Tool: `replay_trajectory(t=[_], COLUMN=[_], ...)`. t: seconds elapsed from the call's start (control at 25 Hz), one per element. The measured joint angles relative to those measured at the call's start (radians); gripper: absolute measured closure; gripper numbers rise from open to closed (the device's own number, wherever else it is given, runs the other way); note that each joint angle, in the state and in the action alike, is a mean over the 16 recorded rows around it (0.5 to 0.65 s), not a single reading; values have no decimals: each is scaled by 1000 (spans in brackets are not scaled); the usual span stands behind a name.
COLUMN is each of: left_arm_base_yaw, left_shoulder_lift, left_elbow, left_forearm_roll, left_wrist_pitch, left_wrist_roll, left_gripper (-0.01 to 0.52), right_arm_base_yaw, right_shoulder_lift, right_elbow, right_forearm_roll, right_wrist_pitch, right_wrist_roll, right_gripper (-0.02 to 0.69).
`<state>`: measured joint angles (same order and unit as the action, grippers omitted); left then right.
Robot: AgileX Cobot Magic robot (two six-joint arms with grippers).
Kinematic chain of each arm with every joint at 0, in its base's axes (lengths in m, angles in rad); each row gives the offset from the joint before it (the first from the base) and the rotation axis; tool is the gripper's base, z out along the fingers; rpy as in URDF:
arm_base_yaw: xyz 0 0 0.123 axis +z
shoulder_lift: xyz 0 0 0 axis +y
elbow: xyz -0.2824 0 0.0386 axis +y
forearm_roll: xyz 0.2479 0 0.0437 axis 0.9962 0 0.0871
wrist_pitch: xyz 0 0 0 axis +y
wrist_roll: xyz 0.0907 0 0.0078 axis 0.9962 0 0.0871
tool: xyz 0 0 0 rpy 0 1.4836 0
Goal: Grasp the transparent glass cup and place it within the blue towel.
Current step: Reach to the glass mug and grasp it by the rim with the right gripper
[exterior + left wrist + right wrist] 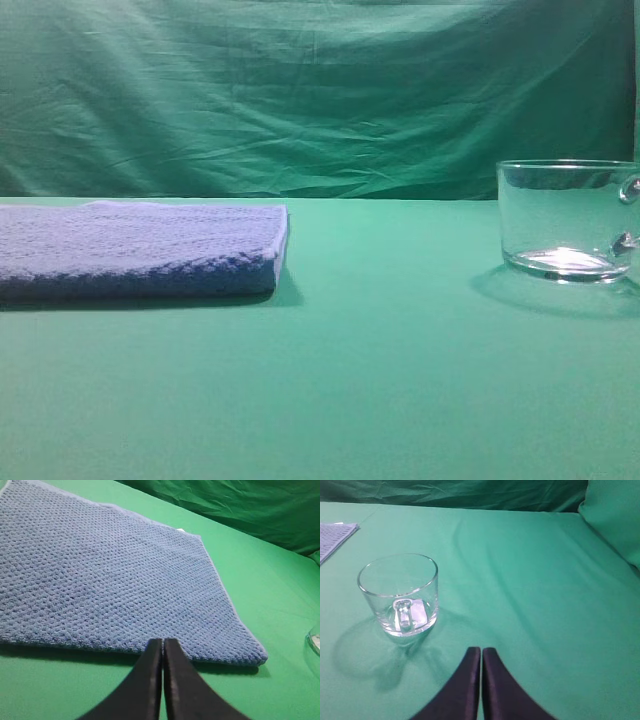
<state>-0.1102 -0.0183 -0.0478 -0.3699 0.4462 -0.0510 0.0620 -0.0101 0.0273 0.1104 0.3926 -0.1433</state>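
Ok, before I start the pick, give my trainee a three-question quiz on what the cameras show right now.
1. True or false: the clear glass cup with a small handle already sits on the folded blue terry towel.
2. Multiple choice: in the right wrist view, the right end effector is A) shut on the cup, B) shut and empty, short of the cup, C) wide open around it.
3. Fill in: in the left wrist view, the left end effector points at the towel's near ____.

Key: 1 false, the cup stands on the green table cloth, apart from the towel. 2 B. 3 edge.
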Motion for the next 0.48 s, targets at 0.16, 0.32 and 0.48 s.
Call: replay_trajectory(t=[0.16,0.32,0.48], left_arm_base_yaw=[0,0,0], left_shoulder_lift=[0,0,0], left_elbow=[0,0,0], left_forearm_roll=[0,0,0], left_wrist_pitch=[0,0,0], left_wrist_roll=[0,0,0], left_gripper=[514,514,514], right_arm_base_yaw=[0,0,0], right_shoulder_lift=[0,0,0], right_elbow=[0,0,0], right_forearm_roll=[0,0,0], right_wrist_pitch=[0,0,0], right_wrist_roll=[0,0,0], right_gripper=[665,665,665])
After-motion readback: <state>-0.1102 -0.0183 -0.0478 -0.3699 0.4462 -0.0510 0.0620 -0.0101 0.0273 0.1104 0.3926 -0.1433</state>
